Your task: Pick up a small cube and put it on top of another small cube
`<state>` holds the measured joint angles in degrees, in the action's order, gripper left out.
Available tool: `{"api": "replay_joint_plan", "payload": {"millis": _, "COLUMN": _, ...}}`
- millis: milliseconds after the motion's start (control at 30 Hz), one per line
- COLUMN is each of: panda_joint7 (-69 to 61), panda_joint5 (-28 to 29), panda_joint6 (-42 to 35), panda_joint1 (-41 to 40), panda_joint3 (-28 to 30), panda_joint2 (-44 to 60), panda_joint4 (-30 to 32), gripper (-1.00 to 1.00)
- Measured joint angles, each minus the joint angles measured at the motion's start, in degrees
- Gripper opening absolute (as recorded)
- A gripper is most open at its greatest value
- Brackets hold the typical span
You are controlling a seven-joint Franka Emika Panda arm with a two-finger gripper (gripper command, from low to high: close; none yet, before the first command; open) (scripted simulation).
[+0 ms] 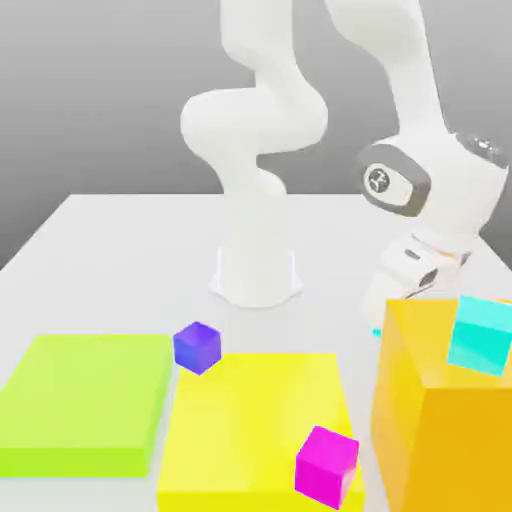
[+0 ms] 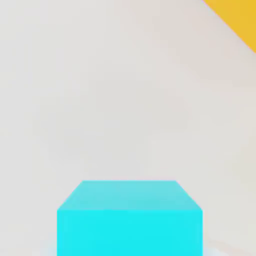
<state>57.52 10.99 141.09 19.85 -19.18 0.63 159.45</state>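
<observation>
Hand view: cyan cube [image 2: 130, 220] seen on the bench [image 2: 100, 100], orange block [image 2: 237, 20] nearby. Pincer state cannot be told.

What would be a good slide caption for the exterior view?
White robot arm lowers behind an orange block topped by a cyan cube; purple cube nearby.
</observation>
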Motion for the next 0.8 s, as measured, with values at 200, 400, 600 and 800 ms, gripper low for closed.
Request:
{"api": "replay_joint_plan", "payload": {"millis": 200, "panda_joint7": 8.5, "panda_joint5": 8.1, "panda_joint6": -15.0, "panda_joint1": -5.0, "panda_joint3": 1.0, "panda_joint2": 0.7, "panda_joint4": -2.8, "gripper": -1.00}}
{"api": "replay_joint_plan", "payload": {"millis": 400, "panda_joint7": 17.1, "panda_joint5": 16.4, "panda_joint6": -30.2, "panda_joint1": -7.0, "panda_joint3": 2.5, "panda_joint2": 1.4, "panda_joint4": -5.8, "gripper": -1.00}}
{"api": "replay_joint_plan", "payload": {"millis": 600, "panda_joint7": 18.5, "panda_joint5": 23.5, "panda_joint6": -43.8, "panda_joint1": -11.0, "panda_joint3": 4.9, "panda_joint2": 0.7, "panda_joint4": -15.0, "gripper": -1.00}}
{"api": "replay_joint_plan", "payload": {"millis": 800, "panda_joint7": 8.8, "panda_joint5": 24.1, "panda_joint6": -43.9, "panda_joint1": -16.0, "panda_joint3": 6.8, "panda_joint2": -0.8, "panda_joint4": -25.7, "gripper": -1.00}}
